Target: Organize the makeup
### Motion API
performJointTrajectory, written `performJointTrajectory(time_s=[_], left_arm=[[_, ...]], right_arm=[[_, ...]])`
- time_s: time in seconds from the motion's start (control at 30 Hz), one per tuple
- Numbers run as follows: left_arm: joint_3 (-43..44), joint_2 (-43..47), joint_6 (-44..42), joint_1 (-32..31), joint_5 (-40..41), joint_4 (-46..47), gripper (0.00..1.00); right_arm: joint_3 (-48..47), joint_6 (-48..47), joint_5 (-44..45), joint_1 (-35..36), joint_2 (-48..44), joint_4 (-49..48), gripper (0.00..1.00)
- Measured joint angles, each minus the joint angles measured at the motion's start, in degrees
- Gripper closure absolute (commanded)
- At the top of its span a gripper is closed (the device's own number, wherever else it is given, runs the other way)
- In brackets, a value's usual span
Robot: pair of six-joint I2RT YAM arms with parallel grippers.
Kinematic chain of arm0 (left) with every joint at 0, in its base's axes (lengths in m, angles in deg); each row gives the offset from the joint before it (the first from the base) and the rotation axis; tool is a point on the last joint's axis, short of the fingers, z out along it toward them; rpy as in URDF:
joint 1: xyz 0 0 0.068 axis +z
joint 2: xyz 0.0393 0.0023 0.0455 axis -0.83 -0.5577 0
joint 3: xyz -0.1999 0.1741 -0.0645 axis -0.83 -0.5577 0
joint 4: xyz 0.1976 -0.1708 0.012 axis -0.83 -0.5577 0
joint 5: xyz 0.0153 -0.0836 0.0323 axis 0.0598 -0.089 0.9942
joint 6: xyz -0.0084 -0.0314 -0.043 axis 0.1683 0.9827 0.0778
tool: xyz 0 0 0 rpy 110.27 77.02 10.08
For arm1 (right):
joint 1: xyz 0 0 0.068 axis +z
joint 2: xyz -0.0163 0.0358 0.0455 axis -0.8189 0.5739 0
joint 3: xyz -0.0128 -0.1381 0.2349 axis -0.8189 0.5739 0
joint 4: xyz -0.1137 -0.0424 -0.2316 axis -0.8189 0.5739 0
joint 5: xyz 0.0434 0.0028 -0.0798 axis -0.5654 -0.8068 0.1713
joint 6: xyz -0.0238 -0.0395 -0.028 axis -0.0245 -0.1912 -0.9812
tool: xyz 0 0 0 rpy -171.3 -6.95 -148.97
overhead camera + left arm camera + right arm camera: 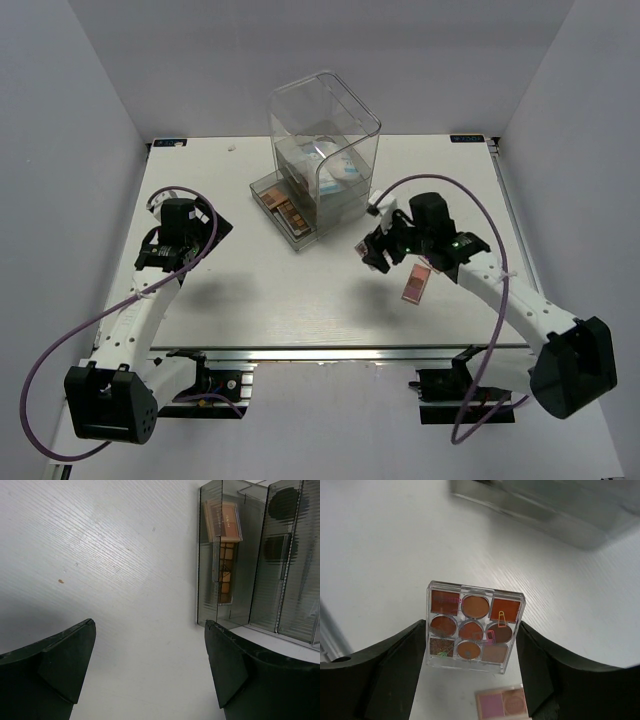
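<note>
Left gripper (150, 630): fingers spread wide with nothing between them, only bare table (100, 555). It sits well off to the side, which I read as parked to leave the right arm room to work.

Drawer box (260, 570): lies ahead and to the right of the left fingers, just past the right fingertip in the wrist view. Its bottom drawer (207, 595) is pulled out toward the arms, and two brown palettes lie flat and lengthwise inside it. An open drawer with two palettes already in it looks like the drop-off spot for flat items. Dark round shapes show through the upper drawers, but I can't tell what they are.

Right gripper (472, 640): closed on a square nine-pan palette (475, 625).
- Both fingers (400, 660) press its left and right side edges, so this reads as a grip.
- The pans face the wrist camera, and the far edge sticks out past the fingertips.
- Holding by the edges keeps the pads off the lid and the palette flat, which suits sliding it into a shallow drawer.
- It looks clear of the table, judging by the shadow beneath it, though I'm not certain.
- The box is ahead of the right fingertips, well apart.

Pink palette (502, 704): lies flat on the table behind and below the right fingers, on the palm side, untouched. It is probably next in the queue.

Progress estimate: two palettes stowed, one in hand, one still out. The next move needs the palette lined up with the drawer's long axis and kept level, because the drawer wall could catch its protruding edge.
</note>
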Motion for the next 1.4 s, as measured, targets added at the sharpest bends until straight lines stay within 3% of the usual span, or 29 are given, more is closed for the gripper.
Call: performJointTrajectory(time_s=[0.2, 0.4, 0.8, 0.97, 1.4], left_arm=[[0.0, 0.11, 0.0, 0.02, -0.02, 0.13, 0.02], [0.0, 1.2, 0.04, 0.04, 0.0, 0.17, 0.02], [-1.77, 5.55, 0.72, 0.33, 0.09, -0.04, 0.02], [-2.08, 6.1, 0.9, 0.37, 0.09, -0.33, 0.02], [-2.89, 7.69, 0.92, 0.37, 0.15, -0.7, 0.02]], right_arm=[[-1.33, -8.92, -2.43, 15.45, -1.57, -0.26, 0.95], [-16.5, -8.04, 1.11, 24.81, 11.28, 0.87, 0.89], [-46.77, 4.85, 26.62, 32.76, 41.57, 5.99, 0.87], [-55.58, 4.9, 35.69, 33.14, 49.75, 8.2, 0.87], [-57.02, -6.95, 52.28, 31.98, 54.95, 1.09, 0.85]])
